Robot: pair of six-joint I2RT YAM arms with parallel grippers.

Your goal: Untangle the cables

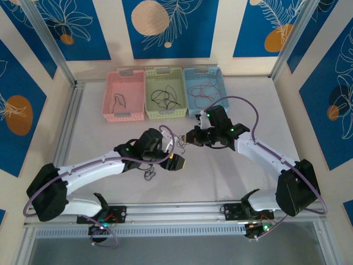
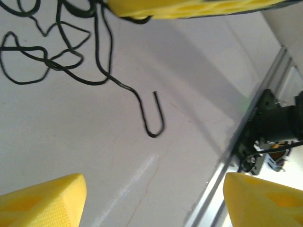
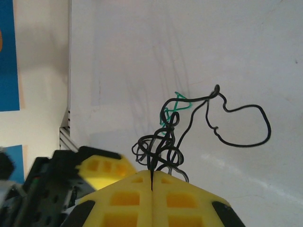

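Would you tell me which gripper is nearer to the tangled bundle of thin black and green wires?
Right. The right gripper is shut on the bundle; the left gripper is open, apart from it on its near side.

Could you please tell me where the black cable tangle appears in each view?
Top external: cable tangle centre, at the right gripper's tip.
Left wrist: likely upper left, hanging above the table.
Right wrist: centre, pinched in that shut gripper.
Shared landmark: the white table.
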